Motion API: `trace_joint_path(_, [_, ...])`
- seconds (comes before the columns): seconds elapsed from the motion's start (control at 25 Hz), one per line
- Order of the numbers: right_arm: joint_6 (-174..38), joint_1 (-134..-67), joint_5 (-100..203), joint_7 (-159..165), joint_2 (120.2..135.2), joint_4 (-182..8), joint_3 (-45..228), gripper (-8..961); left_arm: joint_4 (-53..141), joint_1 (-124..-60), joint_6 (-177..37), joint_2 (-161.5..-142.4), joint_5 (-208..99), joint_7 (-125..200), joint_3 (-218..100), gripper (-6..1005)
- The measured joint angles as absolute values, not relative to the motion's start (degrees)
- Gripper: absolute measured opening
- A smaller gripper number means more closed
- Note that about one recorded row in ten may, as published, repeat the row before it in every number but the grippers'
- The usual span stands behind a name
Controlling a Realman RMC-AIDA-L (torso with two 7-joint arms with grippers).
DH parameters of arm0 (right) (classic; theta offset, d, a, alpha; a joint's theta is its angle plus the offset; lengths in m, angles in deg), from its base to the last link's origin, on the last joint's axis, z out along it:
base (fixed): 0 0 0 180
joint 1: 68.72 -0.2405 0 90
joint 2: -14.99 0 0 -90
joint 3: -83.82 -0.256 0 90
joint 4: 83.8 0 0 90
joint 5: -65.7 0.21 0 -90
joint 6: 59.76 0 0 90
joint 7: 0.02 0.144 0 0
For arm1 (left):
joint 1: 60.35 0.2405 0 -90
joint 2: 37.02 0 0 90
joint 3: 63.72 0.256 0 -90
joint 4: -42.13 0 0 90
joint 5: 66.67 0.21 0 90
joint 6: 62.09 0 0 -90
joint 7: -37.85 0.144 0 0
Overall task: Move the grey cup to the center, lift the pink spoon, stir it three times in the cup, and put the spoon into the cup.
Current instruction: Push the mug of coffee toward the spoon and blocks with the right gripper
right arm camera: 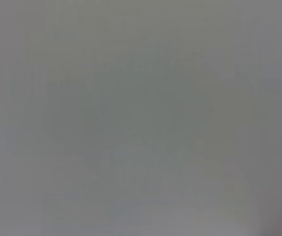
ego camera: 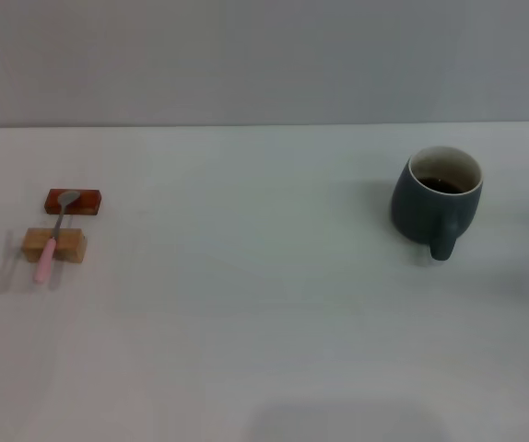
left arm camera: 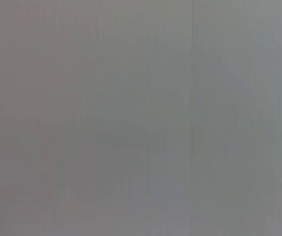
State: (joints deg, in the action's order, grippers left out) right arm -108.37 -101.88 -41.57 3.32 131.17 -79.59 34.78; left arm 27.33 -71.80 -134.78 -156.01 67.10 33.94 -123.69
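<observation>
Neither gripper appeared in any view, so their state could not be told. The rounded ceramic grey cup stood right; the slim pink spoon lay across two blocks, far left.

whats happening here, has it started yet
Nothing is being handled right now, and neither gripper is in view. The grey cup stands on the robot's right side of the table, not at the center. The pink spoon lies far left, resting across a reddish-brown block and a wooden block.
</observation>
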Motion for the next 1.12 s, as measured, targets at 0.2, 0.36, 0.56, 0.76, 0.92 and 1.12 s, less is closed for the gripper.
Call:
trace_joint_path(0.2, [-104.7, -103.5, -41.9, 3.3, 131.3, -79.2, 34.8, -2, 27.3, -71.5, -135.0, -156.01, 67.1, 33.8, -123.7, 851])
trace_joint_path(0.36, [-102.9, -104.8, -42.5, 3.3, 131.54, -79.1, 34.8, -2, 27.3, -71.4, -135.0, -156.01, 67.1, 33.8, -123.7, 851])
trace_joint_path(0.56, [-102.0, -105.5, -43.5, 3.3, 131.86, -79.1, 34.8, -2, 27.0, -71.4, -135.1, -156.01, 67.1, 33.7, -123.7, 851])
trace_joint_path(0.76, [-101.0, -105.5, -43.8, 3.2, 131.98, -78.3, 34.8, -1, 26.6, -71.5, -135.1, -156.01, 67.1, 33.7, -123.7, 851])
trace_joint_path(0.92, [-100.0, -105.6, -45.6, 3.2, 132.2, -77.8, 34.9, -1, 26.6, -71.8, -135.1, -156.01, 67.1, 33.7, -123.7, 851])
trace_joint_path(1.12, [-99.0, -106.3, -46.6, 3.2, 132.47, -77.6, 34.9, -1, 26.6, -72.0, -135.0, -156.01, 67.1, 33.7, -123.7, 851])
